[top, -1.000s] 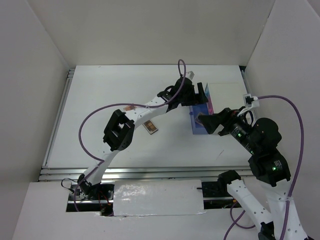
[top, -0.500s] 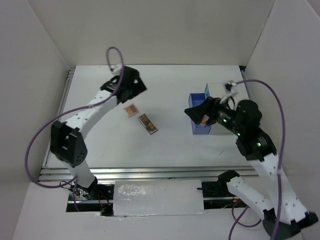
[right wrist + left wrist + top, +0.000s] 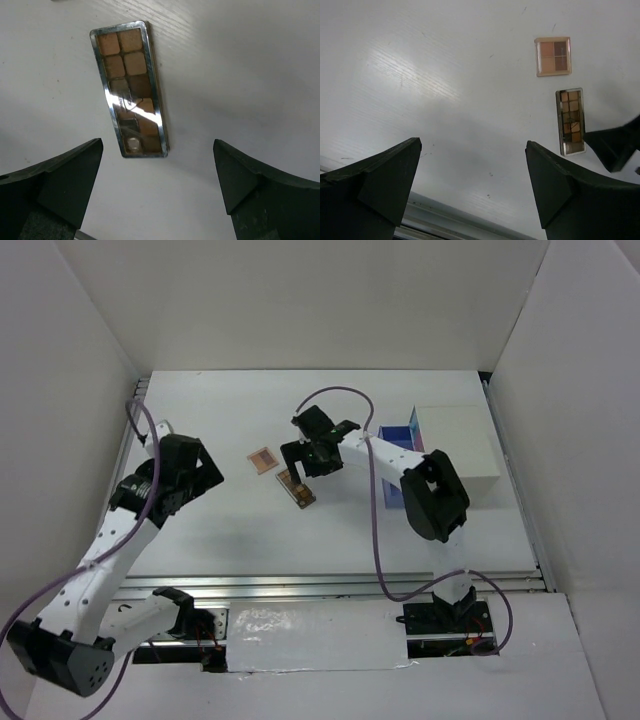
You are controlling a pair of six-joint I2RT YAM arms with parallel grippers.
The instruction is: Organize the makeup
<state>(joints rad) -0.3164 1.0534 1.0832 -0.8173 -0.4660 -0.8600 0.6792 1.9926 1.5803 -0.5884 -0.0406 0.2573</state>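
A long eyeshadow palette [image 3: 297, 487] with a silver rim lies flat on the white table, and a small square palette [image 3: 262, 459] lies just left of it. My right gripper [image 3: 304, 466] hangs open and empty right above the long palette [image 3: 131, 90], jaws wide apart [image 3: 157, 167]. My left gripper [image 3: 205, 472] is open and empty at the left of the table, well apart from both. In the left wrist view [image 3: 475, 165] the square palette [image 3: 552, 56] and the long palette [image 3: 571, 121] show at the upper right. The bottles, lipstick, stick and a third palette are out of view.
A white box [image 3: 460, 445] stands at the right with a blue drawer [image 3: 398, 432] pulled out towards the middle. The right arm stretches across in front of it. White walls close in the table on three sides. A metal rail [image 3: 450, 220] runs along the near edge.
My right gripper has moved left from the blue drawer to above the long palette. My left arm has swung back from the far middle to the left side.
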